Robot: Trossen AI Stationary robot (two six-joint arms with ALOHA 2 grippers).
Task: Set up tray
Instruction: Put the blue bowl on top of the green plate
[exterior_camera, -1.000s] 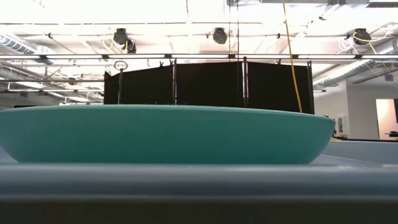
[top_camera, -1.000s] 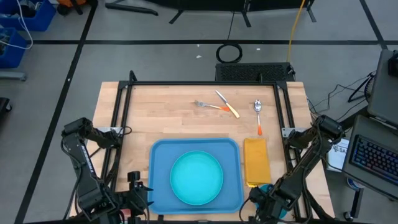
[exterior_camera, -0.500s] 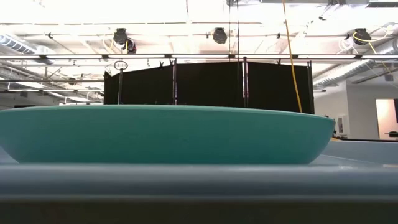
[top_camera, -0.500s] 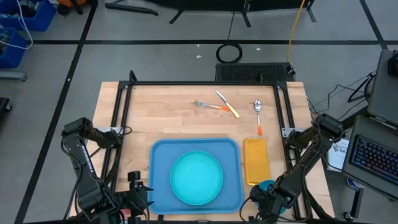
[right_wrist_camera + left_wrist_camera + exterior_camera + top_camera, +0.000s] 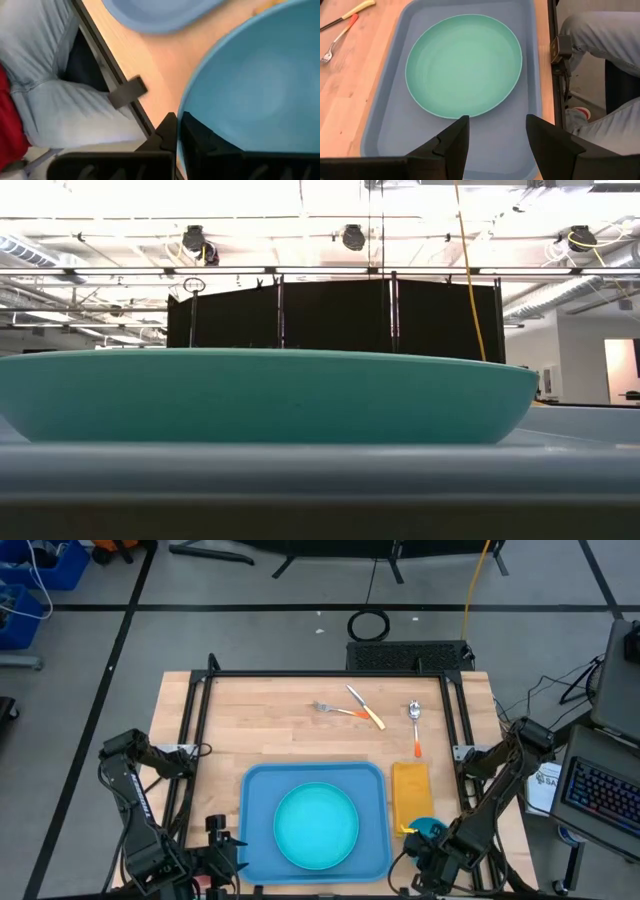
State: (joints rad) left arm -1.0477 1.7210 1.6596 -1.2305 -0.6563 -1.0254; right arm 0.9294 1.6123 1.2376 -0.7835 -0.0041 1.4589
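Right pincer (image 5: 178, 120) pinched shut on the rim of a small blue bowl (image 5: 260, 90) by the near right of the bench (image 5: 260, 720); left pincer (image 5: 495, 135) parted and empty, over the tray's left end. Tray (image 5: 258, 840) flat at the near middle, long axis left to right along the near edge, with turquoise plate (image 5: 316, 826) centred on it. Yellow napkin (image 5: 412, 795) just beside its right end.

Bright overhead light; nearest objects perhaps blurred.
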